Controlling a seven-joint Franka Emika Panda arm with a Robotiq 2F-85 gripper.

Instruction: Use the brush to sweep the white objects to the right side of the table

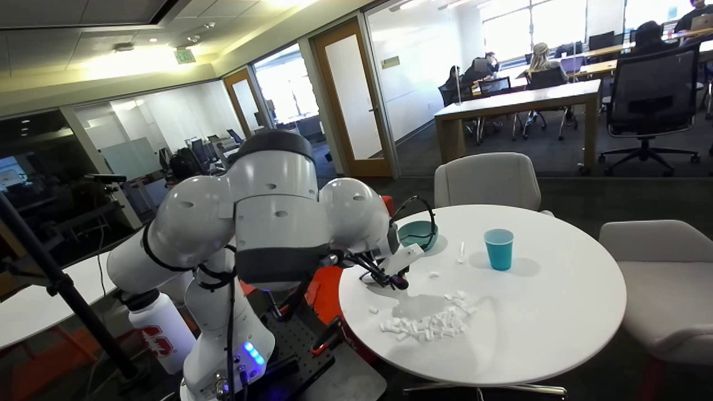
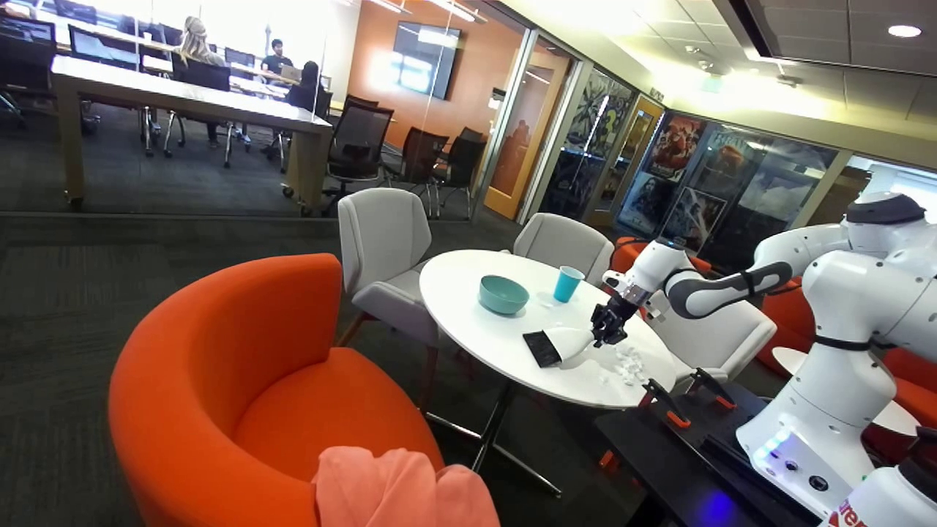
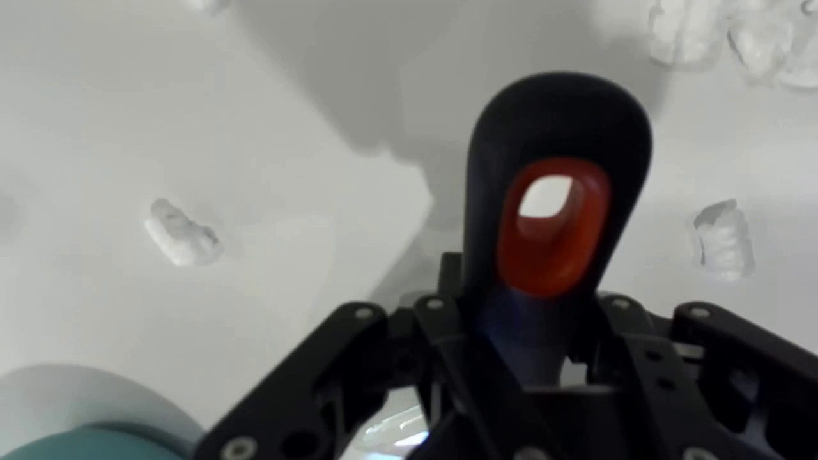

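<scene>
Over that round surface [image 1: 546,328], the end effector [image 2: 602,331] pinches the brush [image 2: 567,341] near the bowl [image 2: 504,296], and I'd worry a brisk stroke might fling white pieces [image 1: 431,324] overboard.

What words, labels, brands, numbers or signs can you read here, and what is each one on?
"EXIT": on the ceiling sign.
Too unclear to read surely: the red markings on the white bottle.
Too blurred to read: anything on the posters.
Too small to read: the pale wall sign.
None that I can see: brush, bowl, cup.
</scene>
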